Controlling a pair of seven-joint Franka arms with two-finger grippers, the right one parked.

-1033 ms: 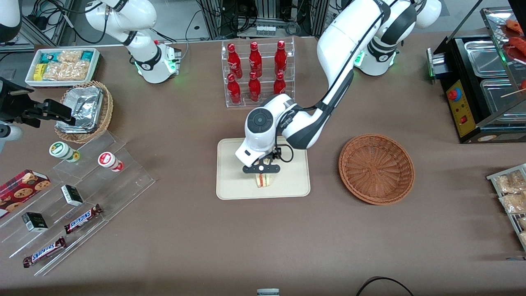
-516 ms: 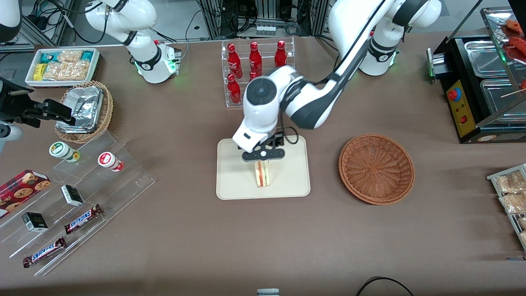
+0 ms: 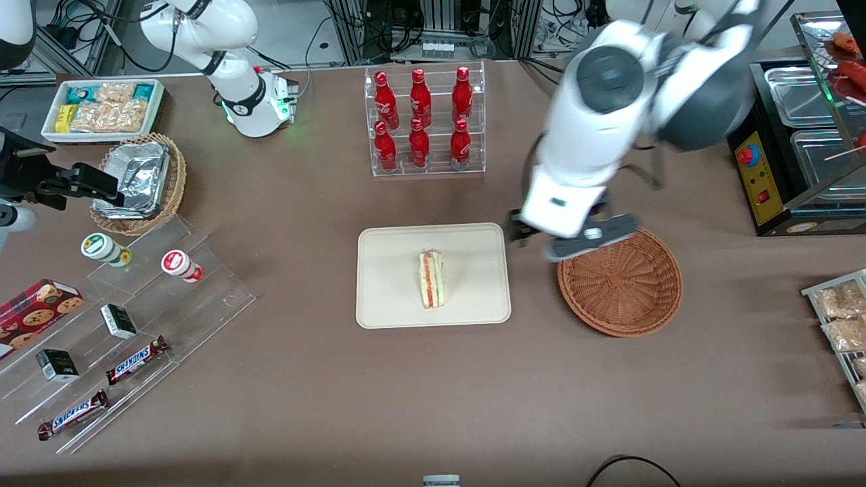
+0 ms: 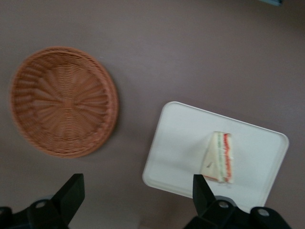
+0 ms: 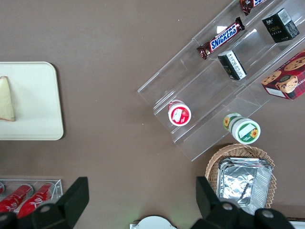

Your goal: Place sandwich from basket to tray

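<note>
The sandwich [image 3: 431,279] stands on its edge on the cream tray [image 3: 392,270], with its red and green filling facing up. The reddish-brown wicker basket [image 3: 619,281] sits beside the tray toward the working arm's end and has nothing in it. My left gripper [image 3: 574,245] is raised high above the table, over the gap between the tray and the basket rim. In the left wrist view the gripper [image 4: 137,195] is open and holds nothing, and the sandwich [image 4: 220,157], the tray [image 4: 181,143] and the basket [image 4: 64,100] lie far below it. The right wrist view shows the tray [image 5: 33,100] and part of the sandwich [image 5: 5,100].
A clear rack of red bottles [image 3: 423,122] stands farther from the front camera than the tray. Toward the parked arm's end are an acrylic step display of snacks [image 3: 135,304], a tan basket of foil containers [image 3: 139,182] and a white snack bin [image 3: 101,108]. A black food warmer [image 3: 791,135] and bagged snacks [image 3: 842,325] are at the working arm's end.
My gripper let go of the sandwich, rose and swung away from the tray toward the basket. The sandwich stays on the tray.
</note>
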